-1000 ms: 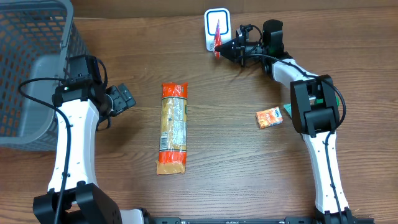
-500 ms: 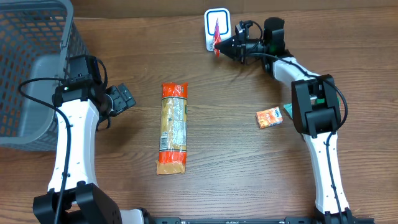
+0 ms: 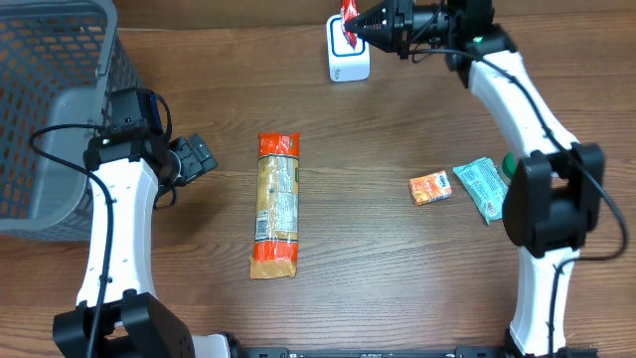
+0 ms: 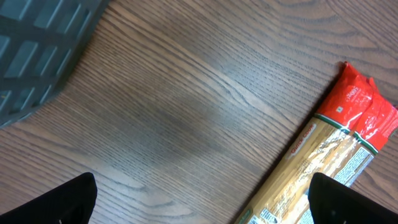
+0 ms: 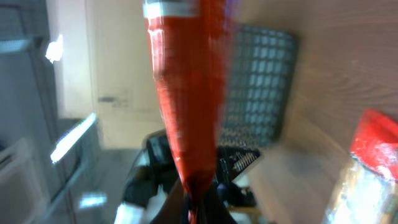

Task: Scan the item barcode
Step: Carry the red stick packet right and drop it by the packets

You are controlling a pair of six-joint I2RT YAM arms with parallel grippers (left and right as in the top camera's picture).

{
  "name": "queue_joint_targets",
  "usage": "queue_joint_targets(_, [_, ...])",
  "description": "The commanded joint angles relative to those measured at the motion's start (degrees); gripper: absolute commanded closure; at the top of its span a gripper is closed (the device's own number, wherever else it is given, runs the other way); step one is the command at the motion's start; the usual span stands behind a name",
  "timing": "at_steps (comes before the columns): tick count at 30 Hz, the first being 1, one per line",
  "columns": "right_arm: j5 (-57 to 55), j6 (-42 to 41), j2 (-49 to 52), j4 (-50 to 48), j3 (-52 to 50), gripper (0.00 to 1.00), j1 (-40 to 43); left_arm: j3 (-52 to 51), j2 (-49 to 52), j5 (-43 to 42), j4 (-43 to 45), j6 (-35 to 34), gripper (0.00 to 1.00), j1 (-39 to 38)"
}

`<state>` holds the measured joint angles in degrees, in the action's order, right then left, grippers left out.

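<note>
Pinches a red packet in the right gripper, jaws clenched on one end of it. Holds the red packet at the far edge of the tabletop, overlapping the top of the white scanner in the overhead view; touching it or apart, cannot tell. In the right wrist view, all blurred: red packet standing up out of the right gripper, a grey basket behind it, and the red end of a pasta pack at the right edge.

Hangs the left gripper released, jaws spread wide with nothing between them, over bare wood between the basket and the pasta pack. In the left wrist view: dark fingertips at the two bottom corners, a corner of the basket at top left, the pasta pack slanting in at the right, apart from both fingertips.

Elsewhere on the tabletop: pasta pack flat in the middle, red ends near and far; a small orange box well to its right; a green packet just beside the orange box, next to the right arm.
</note>
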<state>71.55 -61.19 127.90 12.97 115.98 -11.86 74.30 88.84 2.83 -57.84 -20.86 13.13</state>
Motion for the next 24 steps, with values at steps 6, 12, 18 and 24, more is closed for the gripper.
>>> queue_joint_targets(6, [-40.5,42.0,-13.5,42.4,-0.1,0.96,-3.0,0.1,-0.1,0.3,0.0,-0.4,0.00,0.0])
queue_joint_targets(12, [-57.3,52.5,-14.5,67.2,-0.6,0.96,-3.5,0.1,-0.1,0.3,0.0,-0.4,0.00,0.0])
queue_joint_targets(18, [-67.0,52.5,-14.5,75.1,-9.0,0.92,-3.5,0.1,-0.1,0.3,0.0,-0.4,0.00,0.0])
queue_joint_targets(24, [-69.2,51.2,-14.5,71.5,-15.4,0.93,-3.5,0.1,-0.1,0.4,0.0,-0.4,0.00,0.0])
